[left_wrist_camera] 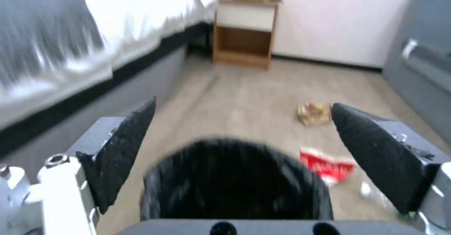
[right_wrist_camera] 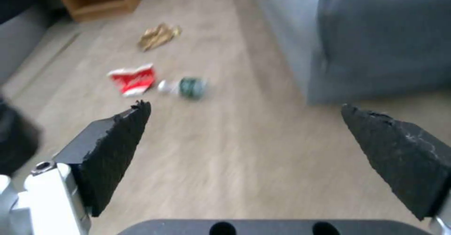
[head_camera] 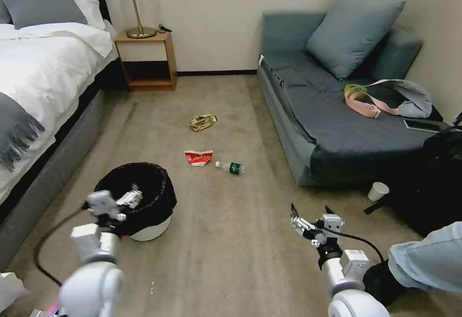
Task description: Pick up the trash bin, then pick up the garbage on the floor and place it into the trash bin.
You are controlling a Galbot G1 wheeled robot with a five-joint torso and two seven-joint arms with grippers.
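Bin: the trash bin (head_camera: 144, 211) is sitting on the floor (head_camera: 231, 240) in the lower left of the head view, low, round and white, with a crinkled black liner draped over its rim; in the left wrist view it is showing as a dark round mouth (left_wrist_camera: 235, 182) at the bottom centre of the frame.
Left gripper: the left gripper (head_camera: 126, 200) is hovering at the near rim of the bin, its two dark pads spread wide in the wrist view (left_wrist_camera: 239, 157), with the bin's mouth lying between them and nothing being gripped.
Right gripper: the right gripper (head_camera: 310, 216) is hanging over bare carpet in the lower right of the head view, well apart from the bin; its pads are standing wide apart (right_wrist_camera: 244, 157) and holding nothing.
Wrapper: the gold-brown snack wrapper (head_camera: 203, 122) is lying near the middle of the head view, farthest up the frame of the three pieces of garbage.
Carton: the crushed red-and-white carton (head_camera: 198, 158) is lying below the wrapper in the frame and up and to the right of the bin.
Bottle: the clear bottle with a green label (head_camera: 231, 167) is lying on its side just to the right of the carton.
Surroundings: a bed (head_camera: 43, 76) is running along the left edge, a wooden nightstand (head_camera: 147, 59) is standing at the upper left, and a grey sofa (head_camera: 327, 110) is filling the upper right.
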